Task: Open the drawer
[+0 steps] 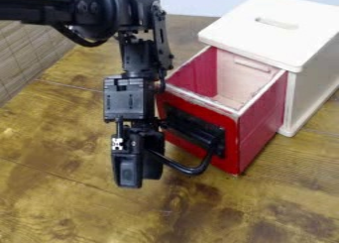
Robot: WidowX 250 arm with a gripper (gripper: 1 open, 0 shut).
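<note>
- At far left, a strip of slat-patterned wall (30,57) runs along the edge of the wooden surface (66,202), whose grain is dark and knotted.
- Over the upper left, the black robot arm (93,11) reaches in from the frame edge and bends downward, its wrist block sitting just left of the red front panel.
- Below the wrist hangs the pincer (133,163), pointing down toward the surface; its dark body hides the fingers, so I cannot tell whether they are spread or closed.
- Just right of the pincer's lower part, the black wire loop handle (189,153) curves out from the front panel; it seems to meet the pincer's side, though the dark-on-dark overlap makes real contact hard to judge.
- Near the centre stands the drawer (223,103), a red box pulled well out of its housing toward the lower left, resting on the surface with its pale interior exposed from above.
- Its red front panel faces the arm, and its rear end is tucked inside the housing.
- At upper right sits the white cube housing (298,54), with a slot in its flat top, touching the drawer it encloses.
</note>
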